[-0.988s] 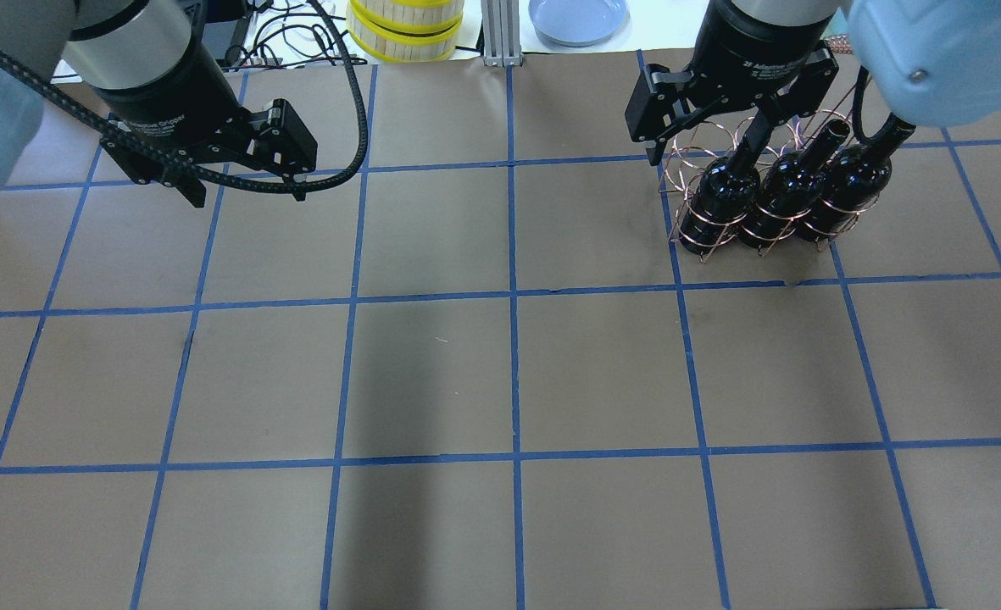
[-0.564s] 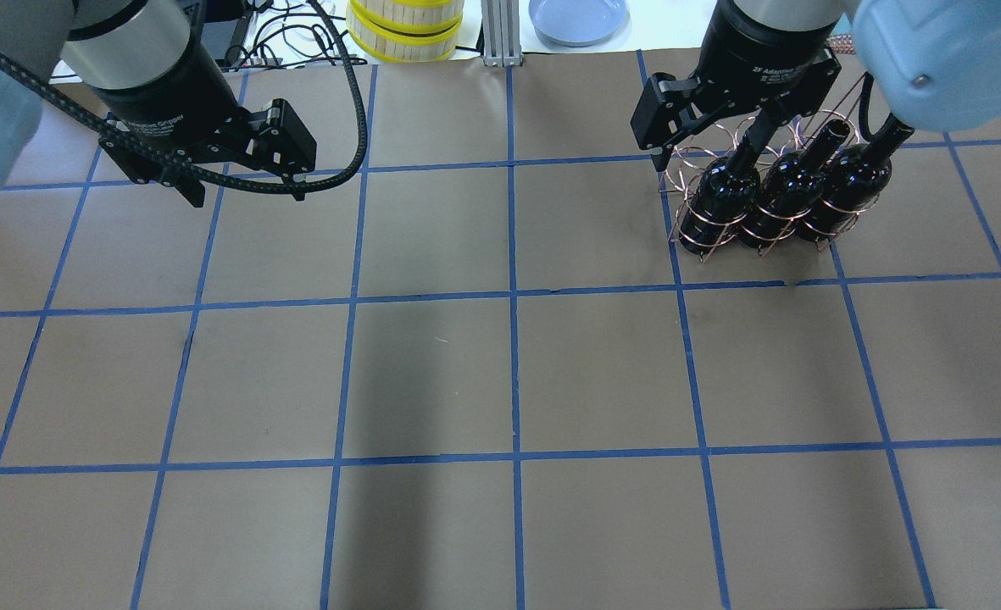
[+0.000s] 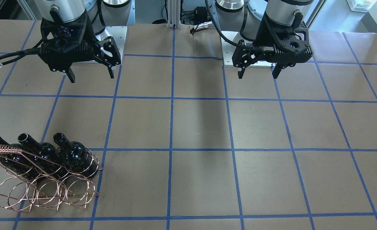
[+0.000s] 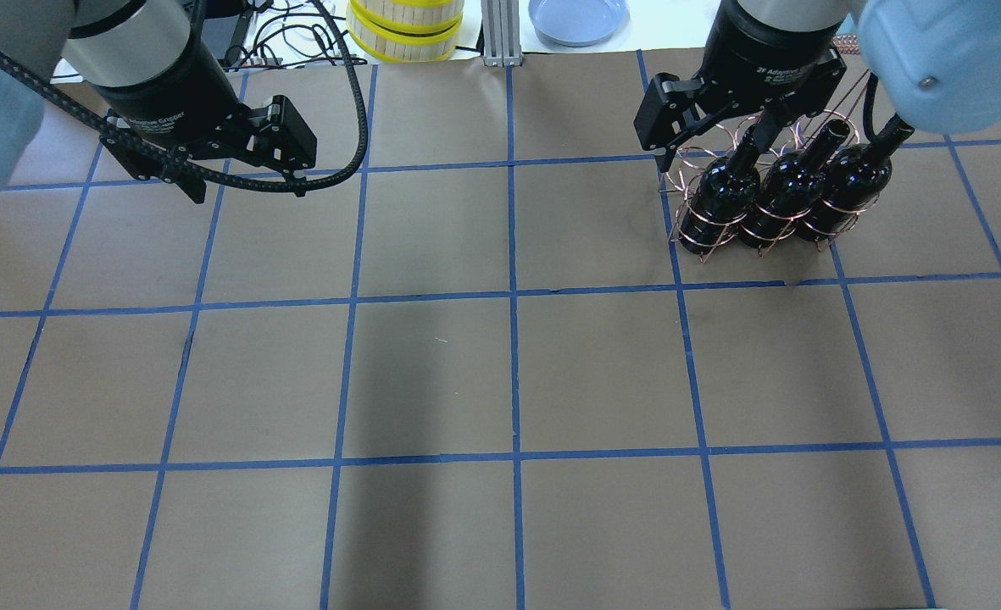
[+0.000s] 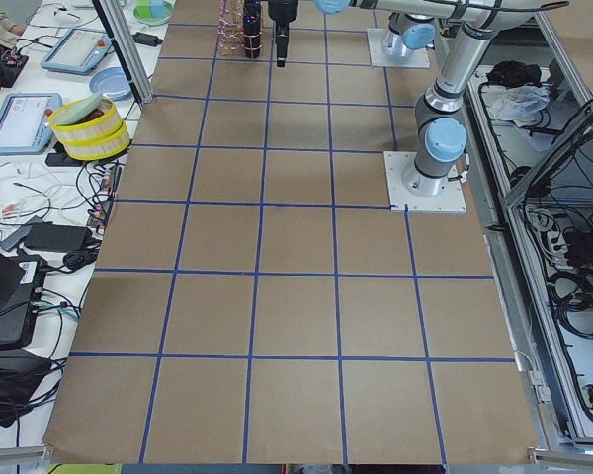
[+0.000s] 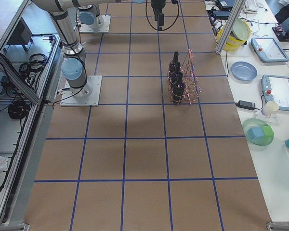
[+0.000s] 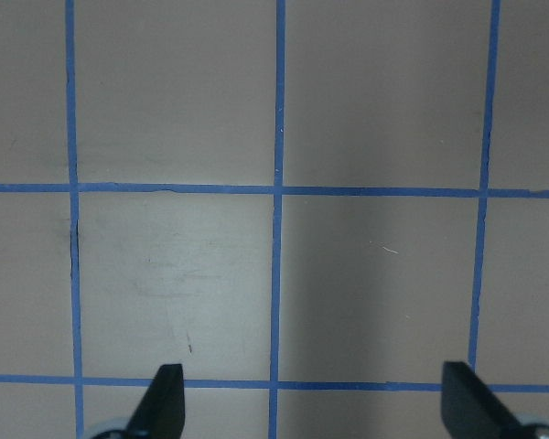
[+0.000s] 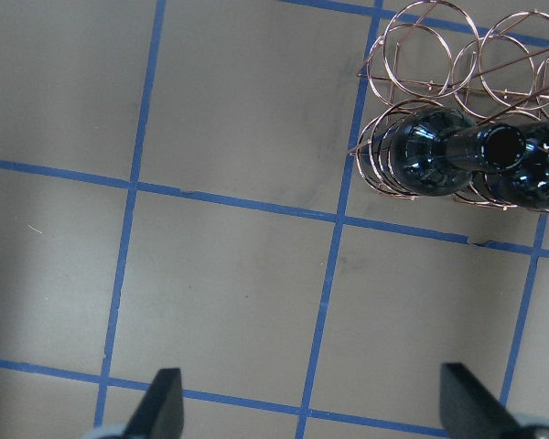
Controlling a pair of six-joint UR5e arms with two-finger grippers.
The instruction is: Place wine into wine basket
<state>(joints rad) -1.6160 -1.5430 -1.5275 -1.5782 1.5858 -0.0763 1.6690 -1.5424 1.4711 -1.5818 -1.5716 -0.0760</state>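
Observation:
Three glossy near-black wine bottles (image 4: 784, 191) lie side by side in the copper wire wine basket (image 4: 693, 240) at the table's far right, necks tilted up. In the front-facing view the bottles (image 3: 76, 157) fill the basket's (image 3: 44, 193) upper row, and the lower rings hold nothing. My right gripper (image 4: 712, 151) is open and empty, hovering above the basket on the robot's side. Its wrist view shows one bottle mouth (image 8: 503, 146) in the rings (image 8: 430, 46), well away from the gripper (image 8: 311, 407). My left gripper (image 4: 248, 195) is open and empty over bare table at the far left.
A yellow-banded round stack (image 4: 405, 30), a blue plate (image 4: 578, 17) and an aluminium post (image 4: 500, 34) stand beyond the table's far edge. Cables lie behind the left arm. The brown table surface (image 4: 508, 381) carries a blue tape grid.
My right gripper has shifted slightly to the right above the basket, still open. The bottles, the basket and the left arm have not moved.

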